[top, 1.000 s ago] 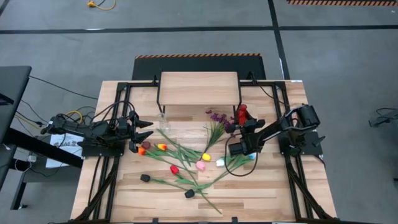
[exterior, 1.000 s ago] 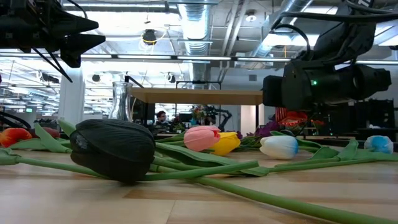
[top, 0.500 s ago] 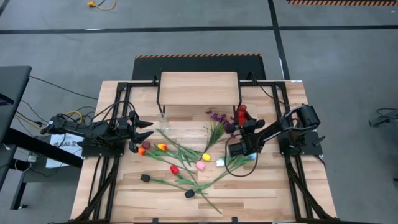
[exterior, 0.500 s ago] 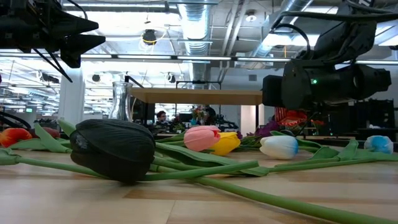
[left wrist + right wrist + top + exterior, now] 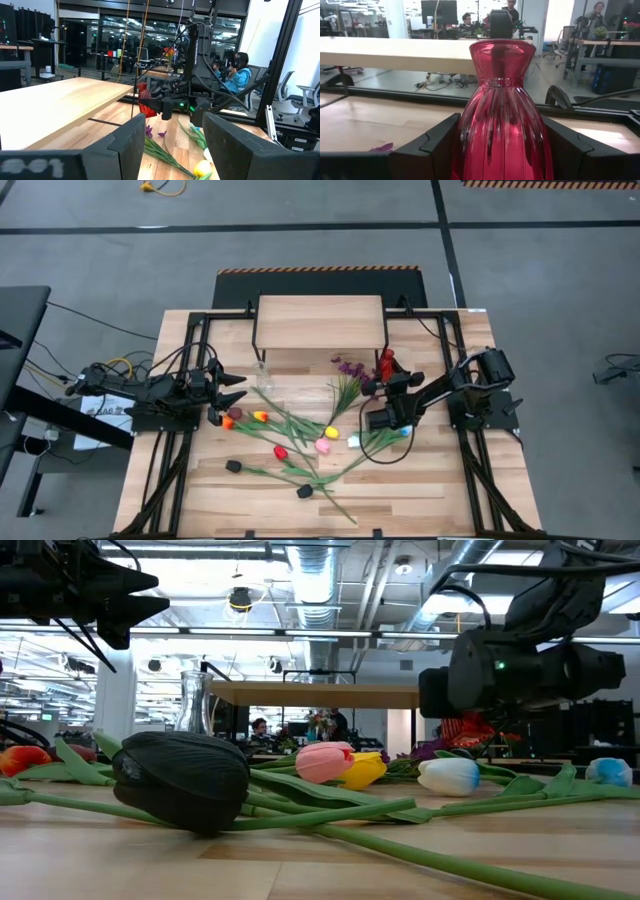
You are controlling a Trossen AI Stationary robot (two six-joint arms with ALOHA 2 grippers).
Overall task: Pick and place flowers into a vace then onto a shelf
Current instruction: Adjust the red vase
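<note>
the right gripper (image 5: pixel 388 370) holds a red vase (image 5: pixel 386 363), its two fingers (image 5: pixel 427 145) spread wide and pressed to either side of the ribbed glass body, which stands upright between them. compared with a second ago the right arm has shifted a little: seen from table height its dark wrist block sits slightly farther toward the shelf (image 5: pixel 320 321) and a touch lower, and from above the red vase has edged closer to the shelf's right front leg. the vase is just in front of the shelf, beside the purple sprigs (image 5: pixel 350 367).

the left gripper (image 5: pixel 236 392) has not moved. it hangs above the table off the shelf's left front corner, its fingers (image 5: pixel 131 145) standing well apart with nothing between them. a clear glass vase (image 5: pixel 263 375) stands upright just in front of the shelf's left leg, near that gripper and not touched by it.

the flowers (image 5: pixel 300 442) lie where they did, spread flat on the table (image 5: pixel 450 500) in front of the shelf: red, orange and yellow heads nearest the left gripper, pink, yellow and white heads in the middle, black heads farthest from the shelf. in the low view a black tulip (image 5: pixel 180 780) lies in the foreground. none stands in either vase, and the shelf top is bare wood.
</note>
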